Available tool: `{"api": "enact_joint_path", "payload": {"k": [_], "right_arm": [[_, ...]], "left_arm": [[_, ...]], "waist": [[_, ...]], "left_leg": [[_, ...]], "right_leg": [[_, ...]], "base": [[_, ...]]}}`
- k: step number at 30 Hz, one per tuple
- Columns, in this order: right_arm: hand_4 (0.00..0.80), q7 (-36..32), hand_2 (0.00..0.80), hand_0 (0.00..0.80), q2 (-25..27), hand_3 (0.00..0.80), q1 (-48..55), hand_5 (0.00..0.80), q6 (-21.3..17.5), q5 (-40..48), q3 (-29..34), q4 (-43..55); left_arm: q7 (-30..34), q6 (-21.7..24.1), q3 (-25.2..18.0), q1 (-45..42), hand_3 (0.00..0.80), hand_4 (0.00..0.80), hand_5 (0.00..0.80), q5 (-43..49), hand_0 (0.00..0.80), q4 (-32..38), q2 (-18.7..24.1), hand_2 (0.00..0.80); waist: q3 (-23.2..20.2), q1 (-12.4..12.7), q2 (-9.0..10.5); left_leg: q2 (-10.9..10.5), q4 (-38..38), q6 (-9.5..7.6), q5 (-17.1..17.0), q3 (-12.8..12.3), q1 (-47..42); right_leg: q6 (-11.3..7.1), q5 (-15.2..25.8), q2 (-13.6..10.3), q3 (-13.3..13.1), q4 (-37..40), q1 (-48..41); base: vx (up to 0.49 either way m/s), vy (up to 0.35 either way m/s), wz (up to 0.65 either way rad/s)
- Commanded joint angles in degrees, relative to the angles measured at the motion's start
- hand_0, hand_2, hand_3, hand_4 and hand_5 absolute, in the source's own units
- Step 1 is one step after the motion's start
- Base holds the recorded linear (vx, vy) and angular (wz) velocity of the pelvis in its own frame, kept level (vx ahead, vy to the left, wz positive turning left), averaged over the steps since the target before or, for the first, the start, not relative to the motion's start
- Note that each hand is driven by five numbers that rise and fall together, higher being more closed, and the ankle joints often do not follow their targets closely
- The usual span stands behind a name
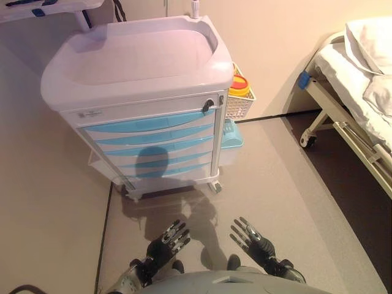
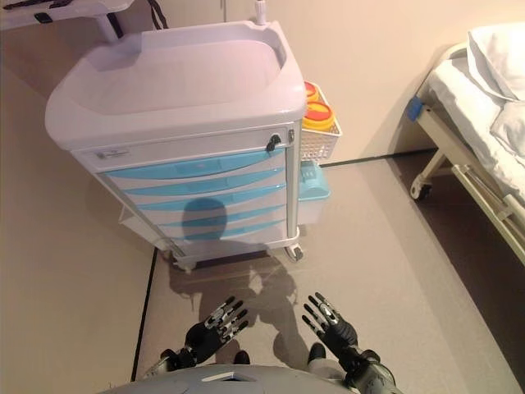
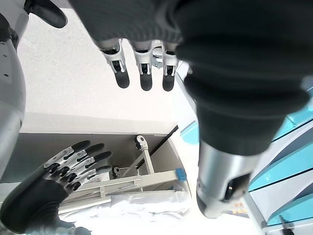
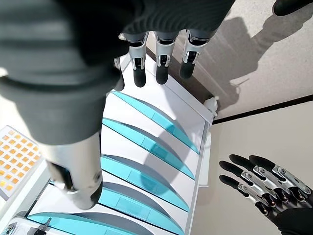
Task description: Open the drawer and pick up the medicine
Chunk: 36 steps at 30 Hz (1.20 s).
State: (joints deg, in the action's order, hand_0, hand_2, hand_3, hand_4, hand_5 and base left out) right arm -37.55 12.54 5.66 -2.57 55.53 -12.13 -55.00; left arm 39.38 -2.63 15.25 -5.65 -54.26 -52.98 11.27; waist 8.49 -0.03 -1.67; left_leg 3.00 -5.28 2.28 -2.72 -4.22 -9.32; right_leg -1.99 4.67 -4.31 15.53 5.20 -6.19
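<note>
A white medical cart (image 1: pixel 141 61) stands ahead of me with several blue-fronted drawers (image 1: pixel 153 138), all shut. The drawers also show in the right wrist view (image 4: pixel 146 147). No medicine shows in any view. My left hand (image 1: pixel 166 242) is low in front of me, fingers straight and empty, well short of the cart. My right hand (image 1: pixel 254 239) is beside it, also open and empty. Both hover above the floor.
A wire basket (image 1: pixel 240 101) with a yellow container (image 1: pixel 239 86) hangs on the cart's right side, above a light blue bin (image 1: pixel 231 138). A hospital bed (image 1: pixel 361 79) stands at the right. A wall runs behind the cart.
</note>
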Motion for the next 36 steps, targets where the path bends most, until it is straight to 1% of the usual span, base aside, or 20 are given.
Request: {"api": "enact_joint_path", "payload": {"k": [1, 7, 19, 28, 32, 34, 36], "right_arm": [[0.0, -1.18, 0.0, 0.0, -1.48, 0.0, -3.06, 0.0, -0.36, -0.32, -2.36, 0.76], [0.0, -1.55, 0.0, 0.0, -1.4, 0.0, -3.31, 0.0, -0.44, 0.13, -2.29, 0.51], [0.0, -1.19, 0.0, 0.0, -1.37, 0.0, -3.16, 0.0, -0.33, 0.0, -1.98, 0.9], [0.0, -1.53, 0.0, 0.0, -1.03, 0.0, -2.89, 0.0, -0.04, 0.37, -1.63, 1.45], [0.0, -1.49, 0.0, 0.0, -0.82, 0.0, -2.89, 0.0, -0.15, 1.15, -1.79, 2.06], [0.0, -1.4, 0.0, 0.0, -0.5, 0.0, -3.02, 0.0, -0.07, 2.02, -1.74, 2.79], [0.0, -1.24, 0.0, 0.0, -0.03, 0.0, -3.61, 0.0, -0.19, 2.52, -1.88, 3.78]], "left_arm": [[1.52, -1.18, -0.3, 4.01, 0.0, 0.0, 0.0, 1.4, 0.0, -0.54, -0.59, 0.0], [2.2, -2.58, -0.74, 4.28, 0.0, 0.0, 0.0, -1.01, 0.0, -0.38, -0.85, 0.0], [2.7, -3.01, -1.15, 3.73, 0.0, 0.0, 0.0, -1.3, 0.0, -0.04, -0.92, 0.0], [3.2, -3.46, -1.19, 3.23, 0.0, 0.0, 0.0, -4.27, 0.0, -0.06, -1.49, 0.0], [3.26, -3.75, -1.56, 3.24, 0.0, 0.0, 0.0, -6.22, 0.0, 0.25, -1.86, 0.0], [3.74, -4.01, -1.47, 3.59, 0.0, 0.0, 0.0, -9.32, 0.0, 0.56, -2.18, 0.0], [4.81, -3.98, -1.55, 4.47, 0.0, 0.0, 0.0, -12.09, 0.0, 1.11, -2.57, 0.0]], "waist": [[0.39, 0.25, 0.35], [0.28, 0.12, 0.21], [0.58, 0.03, -0.06], [1.64, -0.02, -0.11], [2.76, -0.1, -0.34], [3.96, -0.37, -0.57], [5.88, -0.75, -0.76]], "left_leg": [[-2.51, 0.28, 0.32, 2.64, 2.94, 3.26], [-2.42, 0.28, 0.45, 2.68, 2.7, 3.17], [-2.43, 0.28, 0.46, 2.5, 2.5, 3.29], [-2.41, 0.28, 0.31, 2.4, 2.46, 3.75], [-2.26, 0.44, 0.22, 2.26, 2.25, 4.53], [-2.37, 1.9, 0.06, 2.5, 2.23, 5.76], [-2.79, 4.99, -0.3, 3.31, 2.22, 8.36]], "right_leg": [[-1.39, -11.23, 1.54, -0.54, -8.69, -1.54], [-1.42, -11.21, 1.41, -0.55, -8.55, -1.66], [-1.39, -11.19, 1.29, -0.55, -8.87, -1.48], [-1.49, -10.94, 0.97, -0.62, -9.13, -0.74], [-1.45, -11.21, 0.63, -0.74, -10.43, 0.68], [-1.22, -11.53, 0.22, -1.11, -12.19, 2.45], [-0.7, -12.15, -0.26, -1.64, -14.78, 5.24]], "base": [[0.0, 0.0, 0.0], [0.0, 0.0, 0.0], [0.0, 0.0, 0.0], [0.008, 0.007, 0.0], [0.035, 0.053, -0.01], [0.016, 0.102, -0.03], [-0.056, 0.131, -0.1]]}}
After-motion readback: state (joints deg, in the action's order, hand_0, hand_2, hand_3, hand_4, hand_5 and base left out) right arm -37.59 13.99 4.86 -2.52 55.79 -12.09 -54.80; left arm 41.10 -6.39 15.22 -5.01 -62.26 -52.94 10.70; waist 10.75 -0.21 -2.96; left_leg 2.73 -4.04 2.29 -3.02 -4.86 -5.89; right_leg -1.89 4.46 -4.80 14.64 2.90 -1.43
